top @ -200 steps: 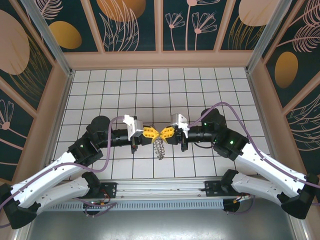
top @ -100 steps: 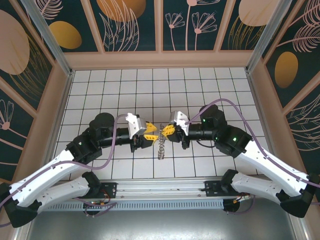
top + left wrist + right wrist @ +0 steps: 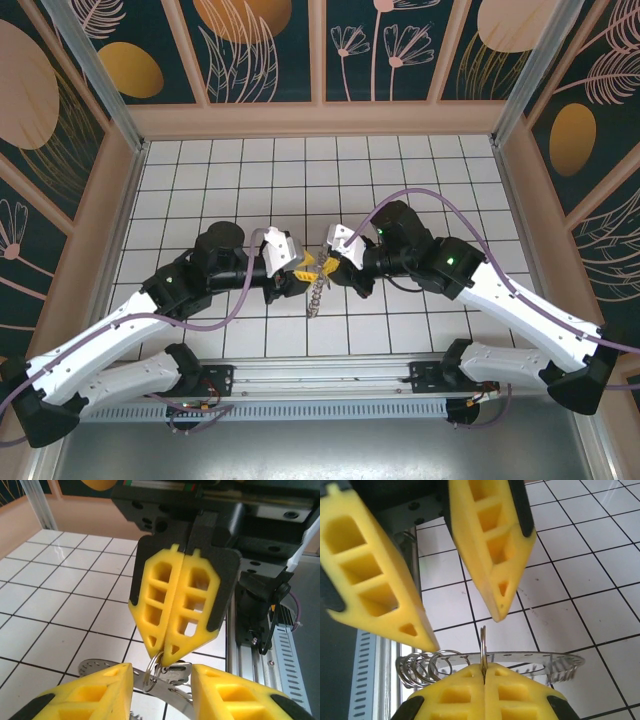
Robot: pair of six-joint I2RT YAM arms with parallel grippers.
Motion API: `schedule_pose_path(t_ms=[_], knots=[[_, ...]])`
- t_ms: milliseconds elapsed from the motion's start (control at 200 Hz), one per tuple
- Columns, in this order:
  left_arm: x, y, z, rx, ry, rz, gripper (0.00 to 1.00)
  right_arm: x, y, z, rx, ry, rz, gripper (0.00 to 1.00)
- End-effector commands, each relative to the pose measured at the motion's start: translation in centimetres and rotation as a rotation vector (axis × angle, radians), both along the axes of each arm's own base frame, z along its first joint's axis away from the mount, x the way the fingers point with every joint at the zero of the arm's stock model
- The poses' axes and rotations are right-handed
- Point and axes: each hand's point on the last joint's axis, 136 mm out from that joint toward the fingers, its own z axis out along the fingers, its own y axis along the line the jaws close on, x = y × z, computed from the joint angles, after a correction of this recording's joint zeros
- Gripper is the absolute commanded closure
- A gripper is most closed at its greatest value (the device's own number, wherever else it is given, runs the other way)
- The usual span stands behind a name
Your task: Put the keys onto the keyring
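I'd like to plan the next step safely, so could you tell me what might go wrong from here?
The right gripper pinches the keyring by its very fingertips, so the hanging metal bunch might pull it loose. The left gripper is open close to the ring; closing could knock it askew.

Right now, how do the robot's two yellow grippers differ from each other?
The right gripper is shut, pinching the keyring; the left gripper is open and holds nothing. The right gripper's tips meet on the ring; the left gripper's tips stand apart, on either side of it. Both have yellow, hollow-celled fingers and face each other above the tiled table.
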Motion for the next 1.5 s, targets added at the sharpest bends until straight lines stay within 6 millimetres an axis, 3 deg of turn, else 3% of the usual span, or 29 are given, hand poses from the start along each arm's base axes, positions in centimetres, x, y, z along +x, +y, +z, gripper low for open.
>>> schedule_pose_path(t_ms=[0, 526, 756, 1116, 1386, 1491], knots=[[-0.1, -0.2, 0.6, 0.011, -0.026, -0.018, 0.65, -0.4, 0.4, 1.9, 0.033, -0.033, 0.033, 1.00], [-0.4, -0.8, -0.7, 0.024, 0.011, -0.055, 0.68, -1.5, 0.9, 1.6, 0.025, -0.009, 0.093, 1.00], [-0.7, -0.9, -1.5, 0.042, 0.036, -0.074, 0.87, -1.6, 0.7, 1.5, 0.025, -0.009, 0.092, 1.00], [-1.2, -1.1, -2.0, 0.043, 0.065, -0.100, 1.00, -1.5, 0.6, 2.3, 0.053, -0.035, 0.080, 1.00], [-1.4, -0.9, 1.5, -0.093, 0.026, -0.085, 1.00, -1.7, 0.4, 1.4, 0.049, -0.016, 0.077, 1.00], [-2.0, -0.8, 3.3, -0.177, 0.016, -0.094, 1.00, -2.2, 0.5, 0.3, 0.040, 0.027, 0.094, 0.87]])
